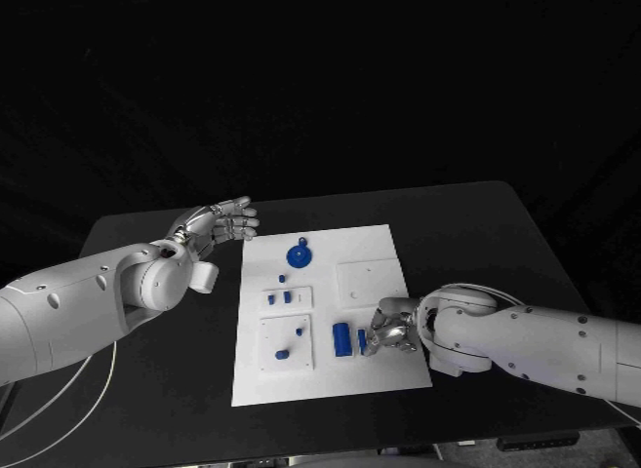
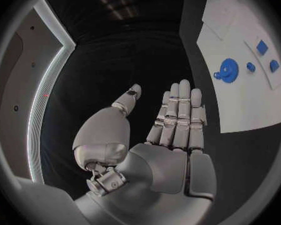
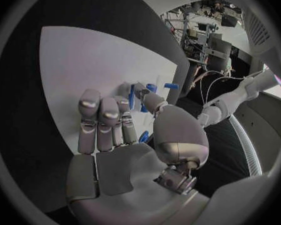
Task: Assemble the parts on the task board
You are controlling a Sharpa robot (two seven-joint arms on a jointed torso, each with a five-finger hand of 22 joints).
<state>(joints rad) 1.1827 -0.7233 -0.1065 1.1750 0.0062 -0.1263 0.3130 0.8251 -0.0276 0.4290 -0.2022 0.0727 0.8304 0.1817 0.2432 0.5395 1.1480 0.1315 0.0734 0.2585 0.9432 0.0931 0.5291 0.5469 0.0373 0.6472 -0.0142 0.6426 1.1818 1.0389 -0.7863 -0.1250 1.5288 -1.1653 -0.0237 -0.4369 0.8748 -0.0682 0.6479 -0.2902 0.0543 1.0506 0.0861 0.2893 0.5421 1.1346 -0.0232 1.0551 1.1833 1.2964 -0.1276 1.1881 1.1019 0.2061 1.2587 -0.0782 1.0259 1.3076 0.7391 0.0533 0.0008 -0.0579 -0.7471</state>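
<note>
Task board (image 1: 362, 292): white plate, centre of black tabletop (image 1: 489, 224).

Parts: blue gear-shaped piece (image 1: 300, 256) near the board's far end; small blue pieces (image 1: 281, 295) mid-board; a blue block (image 1: 341, 338) near the close edge, just beside the right hand.

Left hand (image 1: 221, 226): raised beside the board's far left corner, fingers (image 2: 181, 110) straight and together, holding nothing.

Right hand (image 1: 392, 327): low over the board, fingers curled (whether it pinches a piece, cannot tell).

The silver right hand (image 1: 392, 328) is crowding the flat white task board's (image 1: 362, 375) near right edge beside upright small blue parts (image 1: 341, 338); bare black table (image 1: 475, 224) is lying open behind
</note>
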